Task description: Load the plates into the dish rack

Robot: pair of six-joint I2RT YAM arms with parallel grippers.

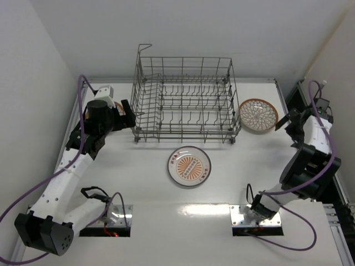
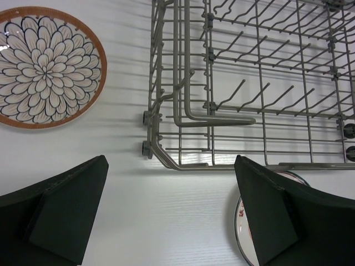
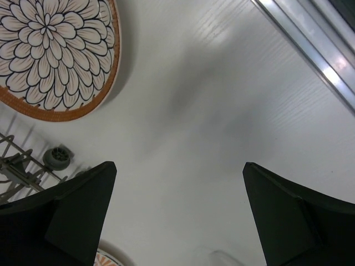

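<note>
**Rack empty, three plates flat, both hands spread**

Far left: the left petal plate [image 2: 44, 66] lies flat on the table [image 1: 138, 183], apart from the rack's left end. From overhead it is partly hidden under the left arm. The left hand [image 2: 171, 180] hovers over bare table between that plate and the rack's near-left corner. Its fingers are spread wide and hold nothing.

Centre: the dish rack [image 1: 186, 102] stands at the far side of the table with its tines upright and no plate in any slot. The sunburst plate [image 1: 189, 165], dark-rimmed, lies flat in front of it, near but not touching.

Right: the right petal plate [image 1: 258, 115] lies flat just beside the rack's right end; I cannot tell whether it touches. The right hand [image 3: 178, 172] hangs over bare table beside this plate, also spread and empty.

Reading of the step: this looks like the opening reach, with nothing gripped or loaded. Each petal plate sits closest to the hand on its own side, so either is a fair first pick.

The next move calls for lowering a hand onto a rim. A shallow plate lying flat gives little purchase, so one finger likely has to work under the lip. The plate then has to be tipped on edge and slotted between two tines.
</note>
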